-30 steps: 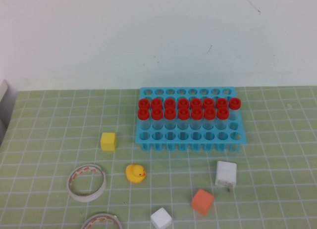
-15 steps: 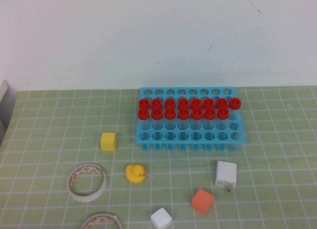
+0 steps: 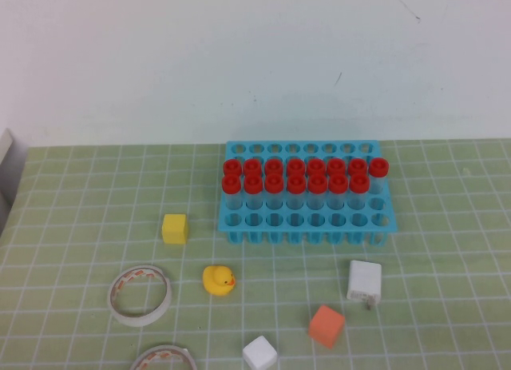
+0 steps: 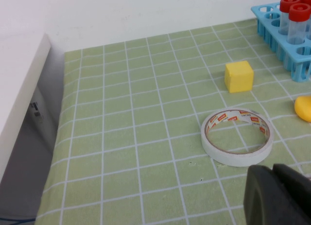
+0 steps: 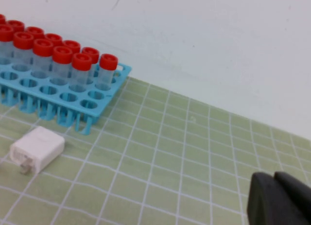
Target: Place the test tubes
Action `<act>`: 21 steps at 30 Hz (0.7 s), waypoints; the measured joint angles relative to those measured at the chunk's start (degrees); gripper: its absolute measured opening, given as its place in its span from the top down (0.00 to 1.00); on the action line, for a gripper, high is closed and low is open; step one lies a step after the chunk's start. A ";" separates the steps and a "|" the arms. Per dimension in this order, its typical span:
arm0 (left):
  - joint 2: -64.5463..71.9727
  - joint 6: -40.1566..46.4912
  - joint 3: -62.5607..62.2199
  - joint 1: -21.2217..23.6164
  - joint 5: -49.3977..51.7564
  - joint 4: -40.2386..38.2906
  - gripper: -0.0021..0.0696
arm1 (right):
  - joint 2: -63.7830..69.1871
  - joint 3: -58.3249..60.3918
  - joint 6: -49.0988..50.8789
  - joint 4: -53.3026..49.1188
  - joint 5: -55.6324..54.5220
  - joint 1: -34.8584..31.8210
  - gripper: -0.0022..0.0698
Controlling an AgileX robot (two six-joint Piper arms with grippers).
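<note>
While fingers [image 4: 260, 192] clenched empty, left gripper [image 4: 273, 172] near tape roll [image 4: 233, 157], right gripper [image 5: 273, 179] well apart from rack [image 5: 106, 95]

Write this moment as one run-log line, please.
left tool: shut, empty, near tape roll | right tool: shut, empty, right of rack | tubes: standing in rack
</note>
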 joint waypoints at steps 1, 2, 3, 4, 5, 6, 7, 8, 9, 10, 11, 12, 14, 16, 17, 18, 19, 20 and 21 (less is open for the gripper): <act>0.00 0.00 0.00 0.00 0.00 0.00 0.97 | 0.00 0.00 -0.03 0.00 -0.14 -0.39 0.97; 0.00 0.00 0.00 0.00 0.00 0.00 0.97 | 0.00 0.00 -0.03 0.00 -0.36 -0.79 0.97; 0.00 0.00 0.00 0.00 0.00 0.00 0.97 | 0.00 0.00 -0.03 0.00 -0.77 -1.17 0.97; 0.00 0.00 0.00 0.00 0.00 0.00 0.97 | 0.00 0.00 0.09 0.00 -0.90 -1.42 0.97; 0.00 0.00 0.00 0.00 0.00 0.00 0.97 | 0.00 0.00 0.43 0.00 -1.25 -1.94 0.97; 0.00 0.00 0.00 0.00 0.00 0.00 0.97 | 0.00 0.00 0.66 0.00 -1.47 -2.28 0.97; 0.00 0.00 0.00 0.00 0.00 0.00 0.97 | 0.00 0.00 0.66 0.00 -1.74 -2.60 0.97; 0.00 0.00 0.00 0.00 0.00 0.00 0.97 | 0.00 0.00 0.66 0.00 -1.99 -2.95 0.97; 0.00 0.00 0.00 0.00 0.00 0.00 0.97 | 0.00 0.00 0.77 0.00 -2.26 -3.09 0.97; 0.00 0.00 0.00 0.00 0.00 0.00 0.97 | 0.00 0.00 0.77 0.00 -2.51 -3.09 0.97; 0.00 0.00 0.00 0.00 0.00 0.00 0.97 | 0.00 0.00 0.77 0.00 -2.66 -3.09 0.97; 0.00 0.00 0.00 0.00 0.00 0.00 0.97 | 0.00 0.00 0.77 0.00 -2.91 -3.09 0.97; 0.00 0.00 0.00 0.00 0.00 0.00 0.97 | 0.00 0.00 1.19 0.00 -3.13 -3.09 0.97; 0.00 0.00 0.00 0.00 0.00 0.00 0.97 | 0.00 0.00 2.92 0.00 -2.96 -3.16 0.97; 0.00 0.00 0.00 0.00 0.00 0.00 0.97 | 0.00 0.00 3.93 0.00 -2.14 -3.21 0.97; 0.00 0.00 0.00 0.00 0.00 0.00 0.97 | 0.00 0.00 4.81 0.00 -0.78 -3.31 0.97; 0.00 0.00 0.00 0.00 0.00 0.00 0.97 | 0.00 0.00 5.50 0.00 0.52 -3.45 0.97; 0.00 0.00 0.00 0.00 0.00 0.00 0.97 | 0.00 0.00 6.03 0.00 2.21 -3.49 0.97; 0.00 0.00 0.00 0.00 0.00 0.00 0.97 | 0.00 0.00 6.47 0.00 4.10 -3.49 0.97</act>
